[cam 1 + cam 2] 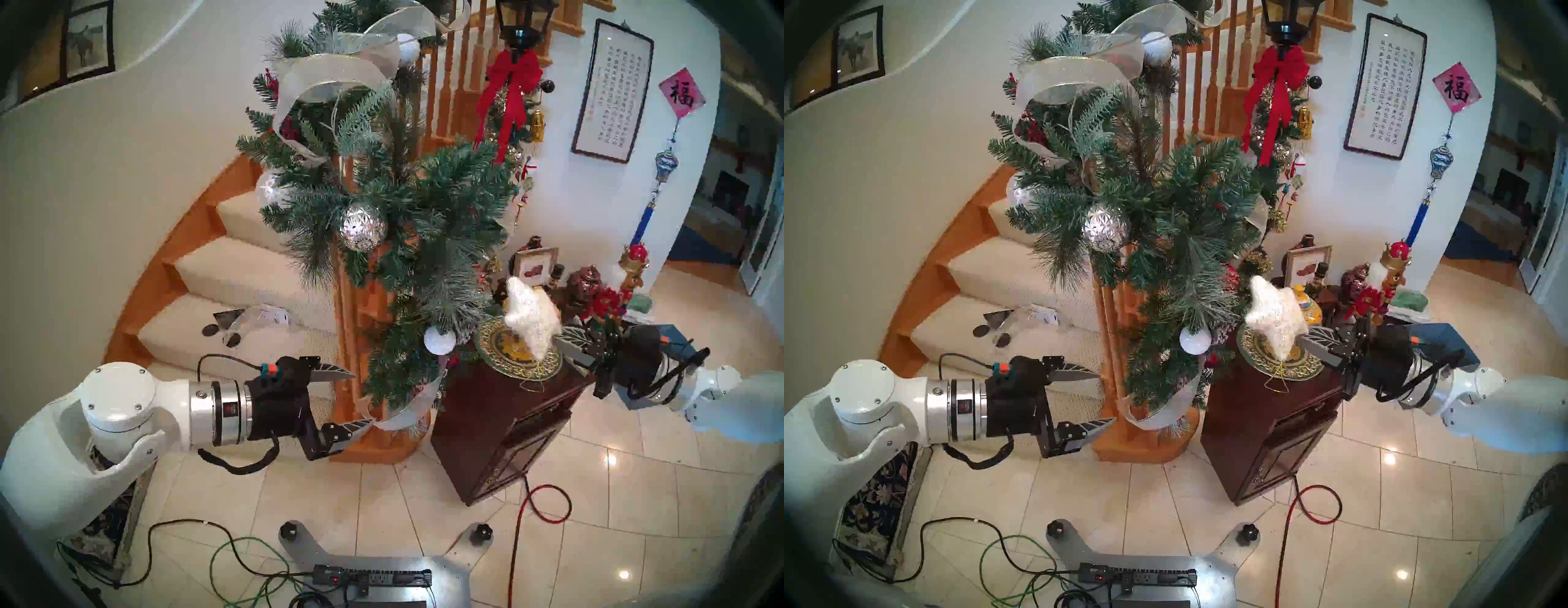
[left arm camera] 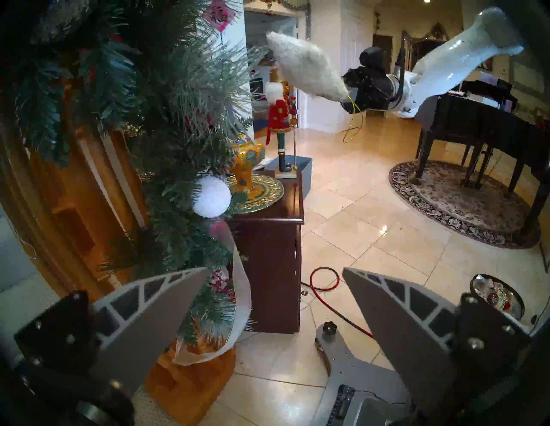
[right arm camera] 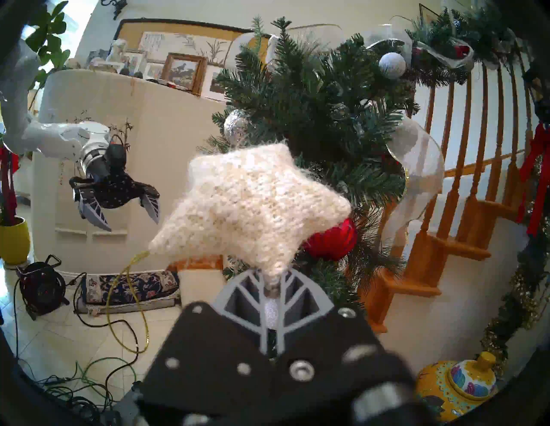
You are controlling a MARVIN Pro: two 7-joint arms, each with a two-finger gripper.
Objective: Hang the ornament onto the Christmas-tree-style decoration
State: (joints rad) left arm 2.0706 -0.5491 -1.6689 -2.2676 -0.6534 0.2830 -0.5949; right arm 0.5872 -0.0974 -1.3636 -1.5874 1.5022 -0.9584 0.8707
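The white fuzzy star ornament is held by one point in my right gripper, which is shut on it just right of the green pine garland. The star is in the air above a small cabinet; its gold string loop hangs free below it. In the right wrist view the star fills the middle, with the garland close behind it. My left gripper is open and empty at the garland's lower left, near the newel post. The left wrist view shows the star at the upper middle.
A dark wooden cabinet with a gold plate, a nutcracker and jars stands below the star. A small white ball and a faceted silver ball hang in the garland. Wooden banister, carpeted stairs, cables on the tiled floor.
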